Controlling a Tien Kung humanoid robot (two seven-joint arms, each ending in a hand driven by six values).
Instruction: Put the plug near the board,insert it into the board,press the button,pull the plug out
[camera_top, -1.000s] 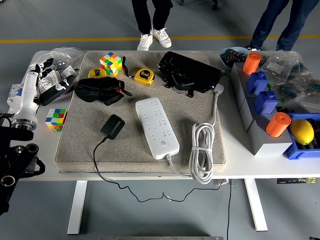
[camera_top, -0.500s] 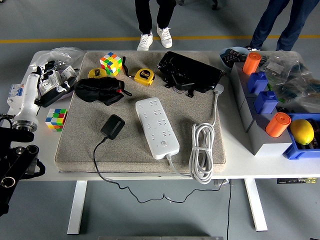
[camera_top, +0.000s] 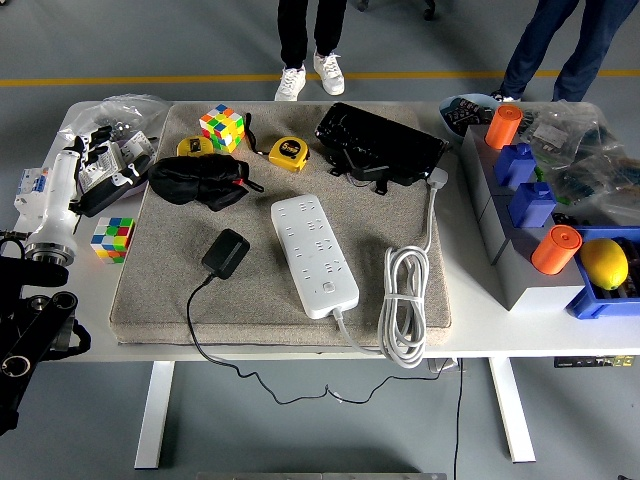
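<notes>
Left hand (camera_top: 35, 335) barely shifted — plug (camera_top: 225, 253) untouched.

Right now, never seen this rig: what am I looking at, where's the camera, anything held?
One picture, taken from a camera high on a humanoid robot, looking down over its white table. The black metal at the lower left is the robot's left arm, with its hand hovering over the table's left end; its fingers are open. The right arm is out of view. Nothing is held. On a grey mat lie a white power strip with its coiled cord, and a black plug beside it, not inserted. Around them: puzzle cubes, tape measures, bins, a lemon. People's legs stand at the far side.
</notes>
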